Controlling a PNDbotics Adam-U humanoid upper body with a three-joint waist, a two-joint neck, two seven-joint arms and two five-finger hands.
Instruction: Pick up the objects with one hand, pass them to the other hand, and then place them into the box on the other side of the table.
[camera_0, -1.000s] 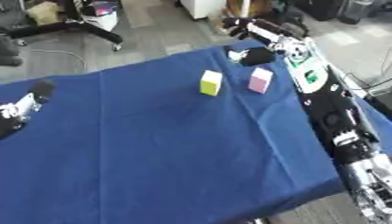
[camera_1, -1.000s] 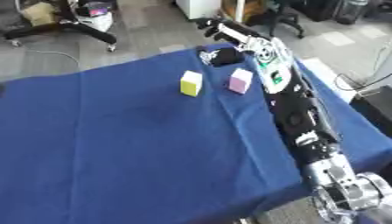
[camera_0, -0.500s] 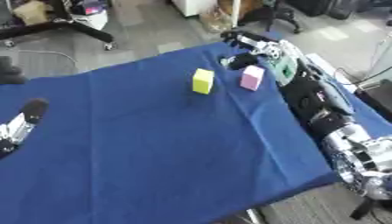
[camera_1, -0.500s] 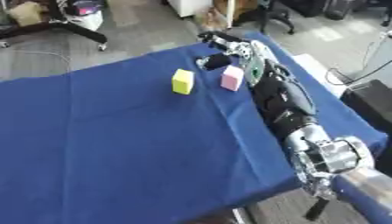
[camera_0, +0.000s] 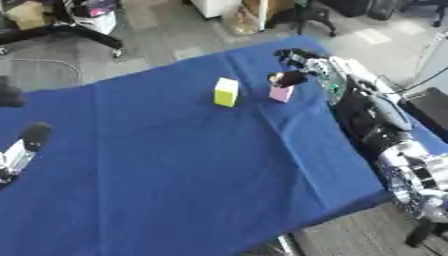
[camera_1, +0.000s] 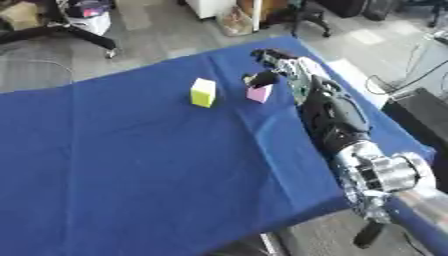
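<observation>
Left eye view shows the right hand (camera_0: 296, 67) with fingers spread, thumb just above the small pink block (camera_0: 281, 93) on the blue cloth surface (camera_0: 175, 170). A yellow block (camera_0: 226, 92) stands just left of the pink one.

Bench (camera_0: 175, 175): covered by a blue cloth, set askew | yellow block (camera_0: 226, 92): stood upright toward the far edge | pink block (camera_0: 281, 93): placed just beside it, to its right

floor: grey (camera_0: 166, 37), cluttered beyond the table's far edge
table cover: blue cloth (camera_0: 175, 165), lay wrinkled
chair base: black legs (camera_0: 61, 32) stood far left
cable: thin line (camera_0: 44, 62) lay across floor
</observation>
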